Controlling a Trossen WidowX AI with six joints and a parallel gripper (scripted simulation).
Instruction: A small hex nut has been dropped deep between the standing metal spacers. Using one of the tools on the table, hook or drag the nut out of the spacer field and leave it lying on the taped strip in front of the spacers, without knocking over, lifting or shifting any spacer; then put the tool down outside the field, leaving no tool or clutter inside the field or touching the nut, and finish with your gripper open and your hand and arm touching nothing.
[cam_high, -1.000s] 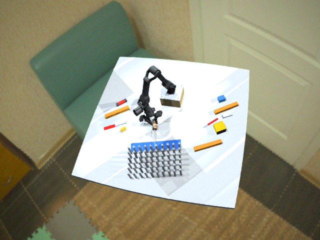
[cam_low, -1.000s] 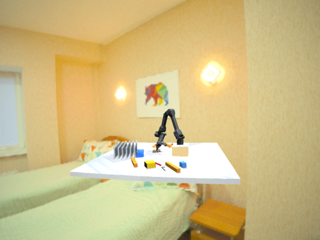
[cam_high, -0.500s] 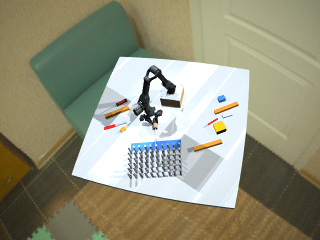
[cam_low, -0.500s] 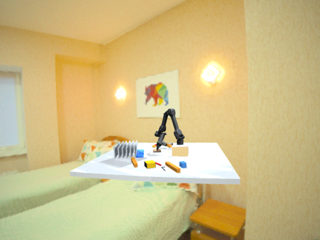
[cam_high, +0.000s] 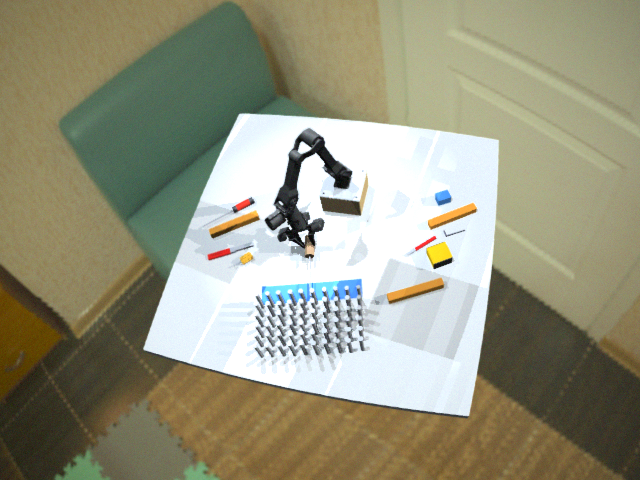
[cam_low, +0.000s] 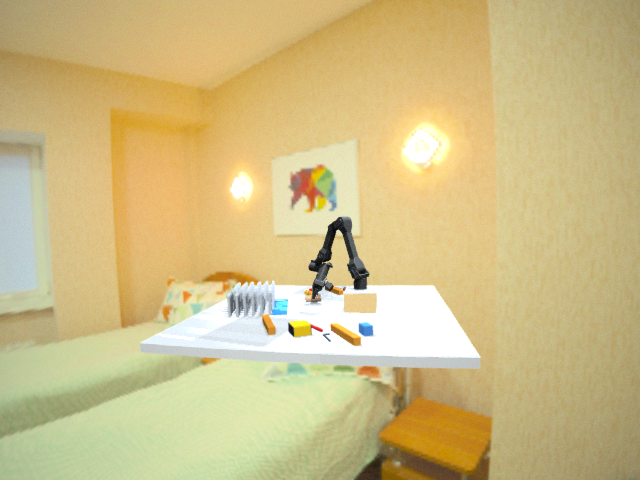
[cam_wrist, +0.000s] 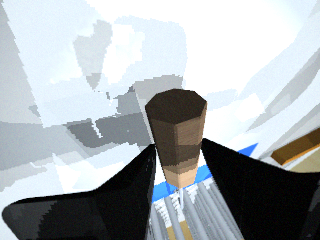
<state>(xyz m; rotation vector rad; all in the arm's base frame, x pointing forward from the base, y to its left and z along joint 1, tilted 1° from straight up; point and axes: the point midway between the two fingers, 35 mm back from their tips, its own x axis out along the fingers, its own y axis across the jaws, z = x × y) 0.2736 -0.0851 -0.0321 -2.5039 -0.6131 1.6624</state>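
Note:
My gripper (cam_high: 306, 243) (cam_low: 314, 297) (cam_wrist: 177, 145) is shut on the wooden handle (cam_high: 309, 249) (cam_wrist: 179, 132) of a tool, low over the table before the spacer field. The handle also shows in the exterior view (cam_low: 312, 298). A thin shaft runs from it towards the blue taped strip (cam_high: 285, 291) (cam_low: 280, 306) (cam_wrist: 203, 174); its far end cannot be made out. The metal spacers (cam_high: 305, 325) (cam_low: 250, 300) (cam_wrist: 200, 212) stand upright in several rows beyond the strip. I cannot make out the hex nut in any view.
Left of my hand lie a red-handled screwdriver (cam_high: 242, 205), an orange bar (cam_high: 234, 224), a red-handled tool (cam_high: 219, 254) and a small orange piece (cam_high: 246, 257). On the right lie two orange bars (cam_high: 452, 215) (cam_high: 415, 290), a yellow block (cam_high: 439, 254), a blue block (cam_high: 443, 197) and a hex key (cam_high: 453, 233).

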